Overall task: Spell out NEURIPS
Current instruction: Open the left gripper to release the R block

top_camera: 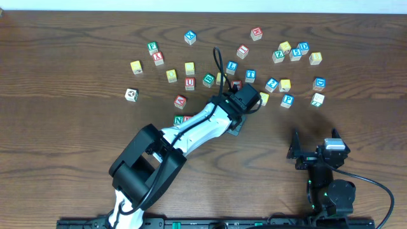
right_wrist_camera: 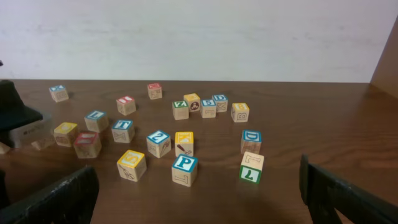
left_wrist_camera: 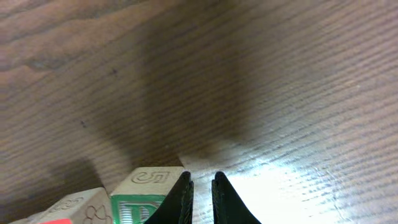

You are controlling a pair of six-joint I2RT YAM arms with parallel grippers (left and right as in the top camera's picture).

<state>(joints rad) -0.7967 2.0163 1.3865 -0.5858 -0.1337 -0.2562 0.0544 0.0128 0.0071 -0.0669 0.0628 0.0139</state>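
The left end effector [top_camera: 245, 100] is hanging low over the middle of the worktop [top_camera: 63, 140], its fingers pressed together with nothing between them. In the wrist view a green-faced cube [left_wrist_camera: 140, 199] is sitting just beside those fingers, toward the picture's left, and I cannot read its letter. The right end effector [top_camera: 316, 141] is resting near the worktop's near right corner, fingers spread wide and carrying nothing.

The green N cube [top_camera: 179, 119] is lying just beside the left forearm, on the side toward the left edge. A cube showing red [top_camera: 187, 118], half hidden by the arm, is sitting right against it, so the word is probably starting there. The red U cube [top_camera: 189, 83] is lying toward the far edge from the N and toward the left edge from the left end effector, so the left arm is looking the nearer one. The blue P cube [top_camera: 287, 100] is sitting toward the right edge, closer to the right arm. Being cubes, they are offering no long axis to line up on.
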